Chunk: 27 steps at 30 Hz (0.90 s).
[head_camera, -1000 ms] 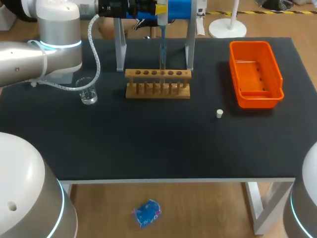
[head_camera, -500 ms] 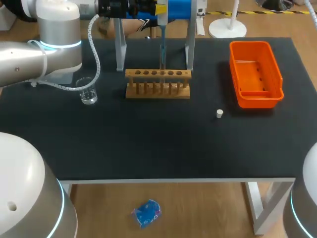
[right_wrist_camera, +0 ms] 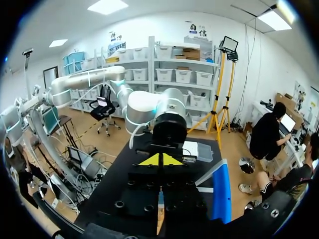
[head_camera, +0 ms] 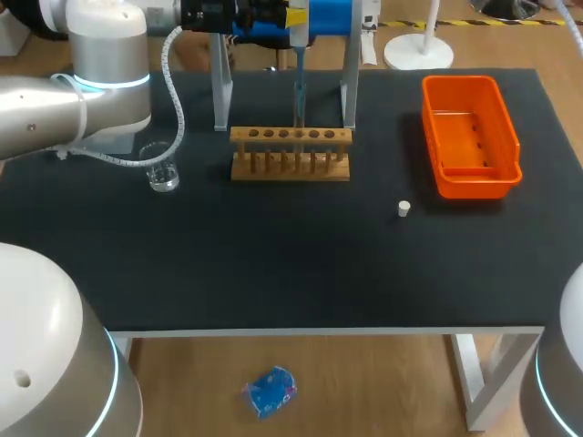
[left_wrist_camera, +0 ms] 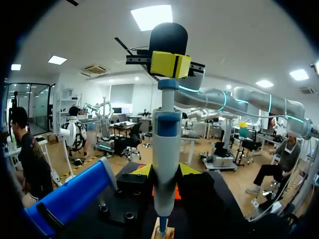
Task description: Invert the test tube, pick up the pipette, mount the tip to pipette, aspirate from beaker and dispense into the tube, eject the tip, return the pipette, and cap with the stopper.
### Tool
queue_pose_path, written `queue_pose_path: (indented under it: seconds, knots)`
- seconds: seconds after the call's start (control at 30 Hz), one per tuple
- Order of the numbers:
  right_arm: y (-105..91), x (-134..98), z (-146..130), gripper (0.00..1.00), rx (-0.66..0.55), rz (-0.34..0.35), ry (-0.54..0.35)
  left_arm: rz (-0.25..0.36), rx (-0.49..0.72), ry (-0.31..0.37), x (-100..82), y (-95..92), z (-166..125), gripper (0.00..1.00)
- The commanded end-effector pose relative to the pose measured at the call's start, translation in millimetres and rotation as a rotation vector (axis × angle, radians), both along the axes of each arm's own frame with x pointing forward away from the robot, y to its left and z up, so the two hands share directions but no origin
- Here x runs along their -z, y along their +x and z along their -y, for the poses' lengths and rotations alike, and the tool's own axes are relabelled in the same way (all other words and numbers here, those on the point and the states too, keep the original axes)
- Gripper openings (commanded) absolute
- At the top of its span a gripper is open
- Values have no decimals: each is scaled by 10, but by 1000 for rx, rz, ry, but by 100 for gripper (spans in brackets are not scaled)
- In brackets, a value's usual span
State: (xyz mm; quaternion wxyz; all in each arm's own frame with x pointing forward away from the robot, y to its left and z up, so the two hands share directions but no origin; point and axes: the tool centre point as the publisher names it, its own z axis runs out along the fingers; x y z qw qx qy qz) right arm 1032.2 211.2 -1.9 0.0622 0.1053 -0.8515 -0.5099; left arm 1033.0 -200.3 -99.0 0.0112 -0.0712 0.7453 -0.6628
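Pipette (left_wrist_camera: 166,149) stands upright in the left hand (left_wrist_camera: 167,173), which is clenched on its white and blue body, one yellow tip showing on each side of it. In the head view the left arm (head_camera: 55,100) comes in from the left and reaches along the back of the worktop (head_camera: 273,264). There the pipette hangs between the two grey posts of a stand (head_camera: 219,82), its thin lower end just above the row of holes in the wooden test tube rack (head_camera: 290,153). Whether a tube stands in that rack I cannot tell.

The glass beaker (head_camera: 163,170) stands on the worktop left of the rack, apart from it and close under the left arm's coiled cable. The small white stopper (head_camera: 404,208) lies alone, to the right of the rack and nearer the front edge than the orange bin (head_camera: 510,137), touching neither. The bin sits at the right side of the worktop.

In the right wrist view the right hand (right_wrist_camera: 160,160) is clenched on nothing, its yellow tips drawn together with only a seam between them, and it points toward the left arm.
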Motion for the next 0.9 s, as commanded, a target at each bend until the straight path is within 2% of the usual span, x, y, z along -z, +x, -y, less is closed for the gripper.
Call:
queue_pose_path:
  seconds: [0.03, 0.9]
  knots:
    - [-26, 10, 20, 0, 5, -1, 0, -1, 1, 1, -7, 3, 1, 0]
    - [-28, 54, 38, 0, 12, -15, -9, -1, 1, 1, -7, 3, 1, 0]
